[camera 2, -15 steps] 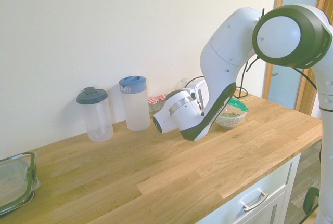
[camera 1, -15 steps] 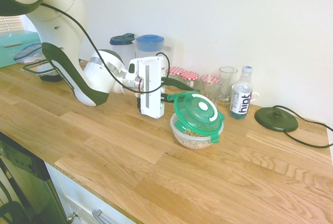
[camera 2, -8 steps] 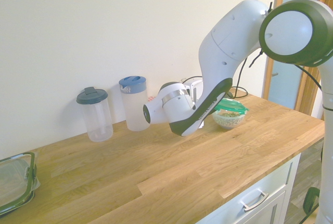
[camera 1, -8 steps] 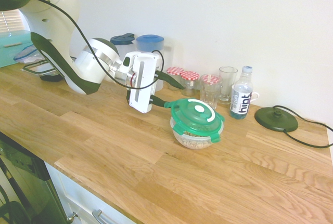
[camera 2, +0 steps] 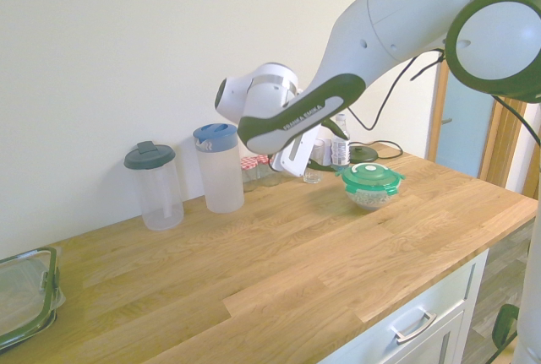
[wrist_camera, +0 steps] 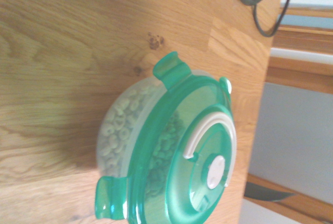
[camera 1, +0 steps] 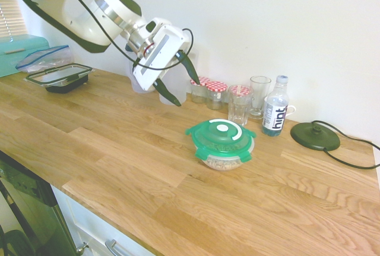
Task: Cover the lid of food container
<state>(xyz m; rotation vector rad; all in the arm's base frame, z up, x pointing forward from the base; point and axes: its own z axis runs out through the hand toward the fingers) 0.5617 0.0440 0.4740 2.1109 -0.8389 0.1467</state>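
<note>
Across the wooden counter (camera 1: 119, 167) from me, the white arm (camera 1: 53, 6) holds its claw (camera 1: 190, 94) wide and empty, up beside the round food container (camera 1: 222, 163) of cereal rings, whose green lid (camera 1: 221, 137) sits on top, its side clips sticking outward.

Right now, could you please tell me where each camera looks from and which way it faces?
First exterior view: set above the counter's front, facing the wall; the arm enters from the left, its gripper open.
Second exterior view: above the counter from the opposite side, facing the wall and the far end; the arm enters from the right, hiding most of the gripper.
Wrist view: on the wrist, facing the green lid and cereal bowl from close by; no arm shows clearly.
All three share the lid and bowl.
</note>
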